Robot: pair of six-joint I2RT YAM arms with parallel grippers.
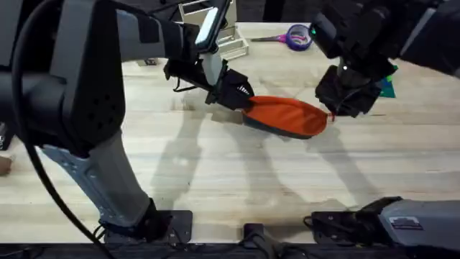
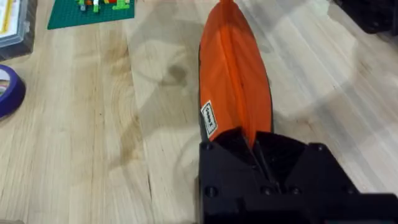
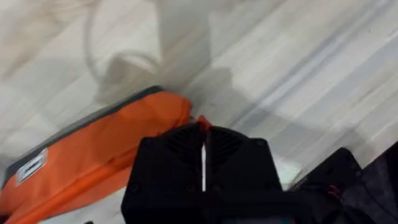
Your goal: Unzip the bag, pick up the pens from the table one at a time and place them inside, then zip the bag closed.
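Currently the bag (image 1: 286, 116) lies mid-table (image 1: 215, 180), long axis running roughly left-right in the overhead view, slightly tilted. Left gripper (image 1: 241, 97) is clamped on the bag's left end; in the left wrist view its black fingers (image 2: 261, 152) pinch the orange fabric, the pouch stretching straight away from them. Right gripper (image 1: 338, 108) sits at the opposite end, its fingers pressed together at a small orange tab (image 3: 203, 122), probably the zip pull. Judgement: the zip travels along the long axis, so the right arm pulls away from the left gripper while the left anchors. Pens not identified. A roll of purple tape lies far off.
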